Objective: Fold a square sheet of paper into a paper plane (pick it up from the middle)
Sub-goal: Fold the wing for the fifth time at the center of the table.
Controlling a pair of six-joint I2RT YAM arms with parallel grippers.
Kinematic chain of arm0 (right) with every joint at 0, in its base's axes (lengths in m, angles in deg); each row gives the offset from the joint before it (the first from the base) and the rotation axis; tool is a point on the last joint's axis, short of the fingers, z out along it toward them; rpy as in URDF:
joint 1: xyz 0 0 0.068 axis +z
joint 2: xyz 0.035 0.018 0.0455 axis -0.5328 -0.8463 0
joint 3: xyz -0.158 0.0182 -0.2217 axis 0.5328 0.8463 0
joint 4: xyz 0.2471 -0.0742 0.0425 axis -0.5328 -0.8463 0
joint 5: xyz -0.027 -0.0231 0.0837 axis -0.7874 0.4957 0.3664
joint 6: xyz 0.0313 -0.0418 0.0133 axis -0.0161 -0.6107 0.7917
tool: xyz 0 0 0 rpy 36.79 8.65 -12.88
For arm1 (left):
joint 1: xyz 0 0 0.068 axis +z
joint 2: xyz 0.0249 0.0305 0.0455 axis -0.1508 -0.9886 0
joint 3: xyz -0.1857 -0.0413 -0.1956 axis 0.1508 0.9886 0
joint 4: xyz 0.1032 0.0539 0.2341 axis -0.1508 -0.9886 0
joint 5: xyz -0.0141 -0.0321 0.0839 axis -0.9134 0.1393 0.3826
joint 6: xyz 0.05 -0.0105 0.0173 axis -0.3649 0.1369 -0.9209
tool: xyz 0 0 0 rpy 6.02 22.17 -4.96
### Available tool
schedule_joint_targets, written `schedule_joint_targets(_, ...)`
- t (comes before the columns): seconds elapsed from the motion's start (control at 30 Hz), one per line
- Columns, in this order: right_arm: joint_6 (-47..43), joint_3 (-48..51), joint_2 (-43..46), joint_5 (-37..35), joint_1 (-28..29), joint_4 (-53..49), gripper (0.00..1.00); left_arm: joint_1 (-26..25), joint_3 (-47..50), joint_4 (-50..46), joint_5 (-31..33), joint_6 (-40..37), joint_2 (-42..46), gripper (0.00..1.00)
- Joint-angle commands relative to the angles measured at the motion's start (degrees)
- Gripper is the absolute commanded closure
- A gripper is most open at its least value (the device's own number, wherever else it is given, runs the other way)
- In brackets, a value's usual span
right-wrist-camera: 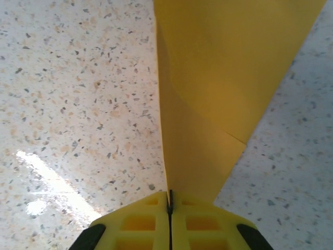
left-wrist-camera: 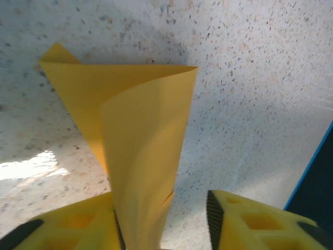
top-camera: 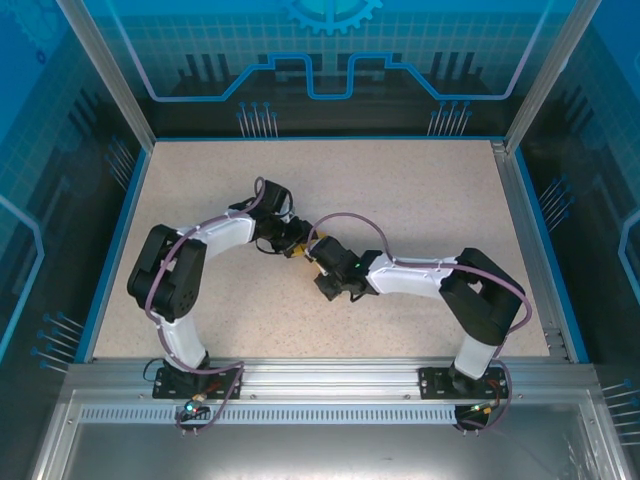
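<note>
The square sheet of paper (left-wrist-camera: 140, 135) is orange-yellow, creased and folded over on itself, and it stands up off the speckled table (top-camera: 420, 200) between the two wrists. In the left wrist view it fans upward from between the yellow fingers. My left gripper (left-wrist-camera: 162, 208) is open: the sheet lies against the left finger (left-wrist-camera: 78, 224), and a clear gap separates it from the right finger (left-wrist-camera: 250, 224). My right gripper (right-wrist-camera: 169, 197) is shut on the paper (right-wrist-camera: 218, 78), pinching its lower edge. From above, both grippers (top-camera: 305, 250) meet near the table's centre.
A blue rim (top-camera: 118, 240) and an aluminium frame (top-camera: 330, 375) border the speckled table. Glass walls enclose it at the back and sides. The blue edge (left-wrist-camera: 312, 166) appears at the right of the left wrist view. Free surface lies all round the arms.
</note>
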Motion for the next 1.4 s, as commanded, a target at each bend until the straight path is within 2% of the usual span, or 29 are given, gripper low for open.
schedule_joint_targets(0.0,1.8,1.6,1.8,9.6,-2.8,3.4,0.94,0.9,0.7,-4.1,5.3,-1.7,5.2,0.46)
schedule_joint_targets(0.13,2.4,2.2,1.1,15.3,-5.0,4.8,0.96,1.2,2.7,-4.5,8.4,-1.6,8.9,0.41)
schedule_joint_targets(0.33,4.5,3.8,0.8,21.8,-7.7,7.9,0.95,1.2,5.2,-4.3,9.6,-1.8,12.3,0.4)
schedule_joint_targets(0.8,9.2,5.8,-2.8,34.0,-13.6,13.5,0.94,1.2,8.7,-2.5,7.8,-1.4,13.3,0.41)
schedule_joint_targets(1.1,10.5,6.6,-5.1,37.2,-15.0,15.2,0.94,1.2,9.9,-1.4,7.3,-1.2,13.5,0.41)
schedule_joint_targets(1.37,12.3,9.1,-6.1,44.6,-17.8,19.7,0.94,1.2,11.5,0.9,5.6,-1.2,13.9,0.44)
